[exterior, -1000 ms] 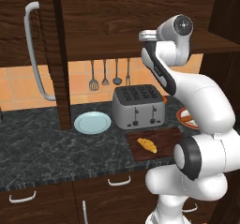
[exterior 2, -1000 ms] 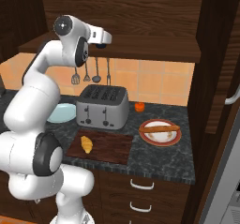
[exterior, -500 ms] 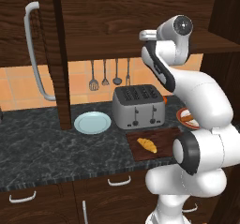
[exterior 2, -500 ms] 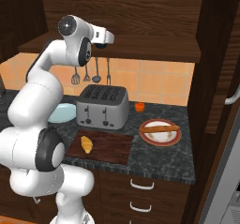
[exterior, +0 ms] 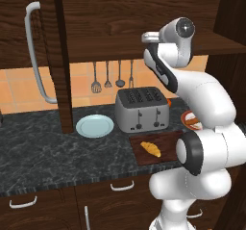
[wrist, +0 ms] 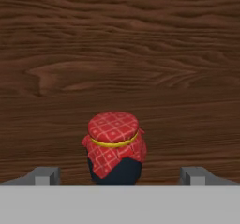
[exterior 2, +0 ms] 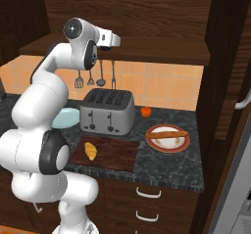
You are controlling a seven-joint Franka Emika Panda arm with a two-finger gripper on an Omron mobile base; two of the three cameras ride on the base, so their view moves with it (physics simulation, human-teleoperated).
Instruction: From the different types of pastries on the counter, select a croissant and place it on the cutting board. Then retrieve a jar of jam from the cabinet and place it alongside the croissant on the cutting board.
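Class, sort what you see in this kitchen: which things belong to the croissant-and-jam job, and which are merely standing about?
Belonging to the job:
croissant, lying on the cutting board
jar of jam, on the cabinet shelf
gripper, open, facing the jar

Merely standing about:
toaster
blue plate
red plate bearing the stick pastry
hanging utensils

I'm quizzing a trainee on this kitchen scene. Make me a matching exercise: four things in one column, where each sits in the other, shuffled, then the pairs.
Things:
1. croissant
2. jar of jam
3. stick-shaped pastry
4. light blue plate

Places:
A. on the counter left of the toaster
B. on the round plate right of the toaster
C. on the cutting board
D. in front of the open gripper, before a wooden wall

Pairs: 1-C, 2-D, 3-B, 4-A
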